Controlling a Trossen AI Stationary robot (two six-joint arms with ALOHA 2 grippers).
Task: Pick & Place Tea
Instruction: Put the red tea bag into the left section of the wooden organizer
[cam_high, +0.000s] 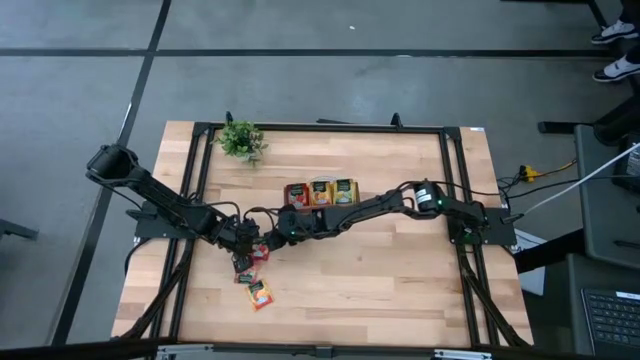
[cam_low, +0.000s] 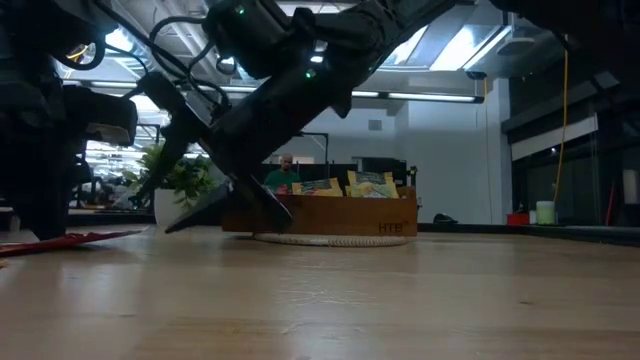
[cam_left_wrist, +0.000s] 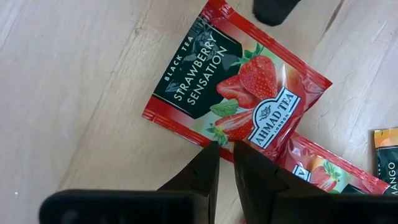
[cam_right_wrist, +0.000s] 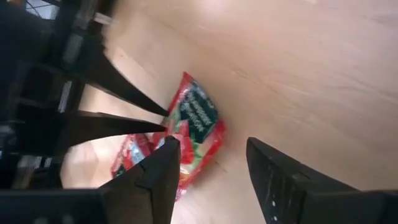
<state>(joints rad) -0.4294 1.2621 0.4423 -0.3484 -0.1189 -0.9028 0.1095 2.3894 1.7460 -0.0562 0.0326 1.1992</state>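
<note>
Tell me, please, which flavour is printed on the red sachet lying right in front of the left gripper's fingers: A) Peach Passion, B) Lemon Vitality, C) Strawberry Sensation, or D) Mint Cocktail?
C: in the left wrist view the red sachet reads "Strawberry Sensation" on its dark label beside pictured strawberries, just ahead of the left gripper, whose fingers stand nearly together.

The table (cam_high: 400, 280) was made of pale, matt wooden planks with visible grain. The tea sachets (cam_left_wrist: 236, 93) were of glossy, slightly crinkled foil. The tray (cam_low: 330, 215) was of brown wood.
</note>
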